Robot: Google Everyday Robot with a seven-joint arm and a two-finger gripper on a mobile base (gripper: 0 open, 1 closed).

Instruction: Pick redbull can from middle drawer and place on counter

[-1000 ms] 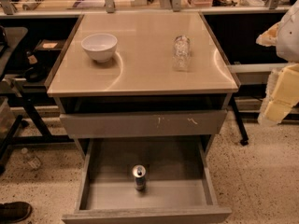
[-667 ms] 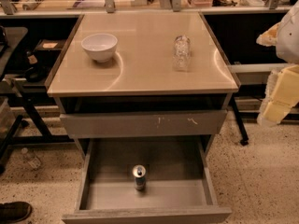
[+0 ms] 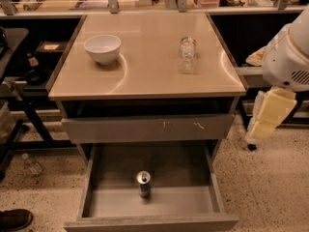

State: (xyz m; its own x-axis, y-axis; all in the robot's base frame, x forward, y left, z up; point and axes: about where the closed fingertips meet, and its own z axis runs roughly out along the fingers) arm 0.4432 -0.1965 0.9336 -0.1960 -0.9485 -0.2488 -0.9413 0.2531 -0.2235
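Observation:
The redbull can stands upright on the floor of the open middle drawer, near the middle and towards the front. The drawer is pulled out at the bottom of the grey cabinet. The counter is the glossy beige top above it. My gripper, pale cream under the white arm, hangs at the right edge of the view. It is beside the cabinet's right side, level with the upper drawer front, and far from the can. It holds nothing I can see.
A white bowl sits at the counter's back left. A clear crinkled bottle stands at the back right. A shut grey drawer front with white scuffs is above the open drawer. A black table and a shoe are at the left.

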